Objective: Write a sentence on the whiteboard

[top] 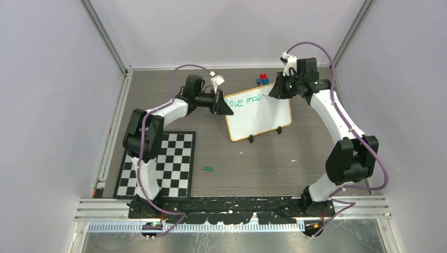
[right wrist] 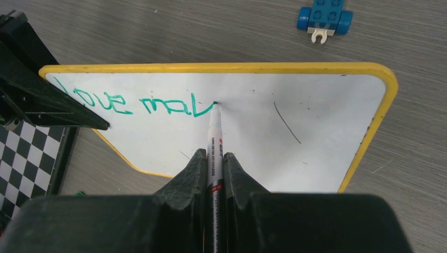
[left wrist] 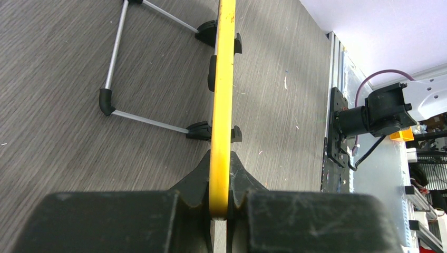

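The whiteboard point(top: 261, 118) stands tilted on two black feet at the table's middle back, framed in yellow point(right wrist: 211, 68). Green text point(right wrist: 132, 103) reads "love mak", the k part-drawn, along its top. My left gripper point(top: 227, 107) is shut on the board's left edge; the left wrist view shows the yellow frame point(left wrist: 221, 105) edge-on between the jaws. My right gripper point(right wrist: 213, 158) is shut on a white marker point(right wrist: 214, 137), its green tip touching the board just right of the last letter. In the top view the right gripper point(top: 275, 90) is at the board's top right.
A black-and-white checkerboard mat point(top: 158, 166) lies front left. A green marker cap point(top: 207, 169) lies on the table in front of the board. Red and blue toy blocks point(top: 262, 79) sit behind the board; a blue one shows in the right wrist view point(right wrist: 321, 17). A thin black stroke point(right wrist: 287, 122) marks the board's right part.
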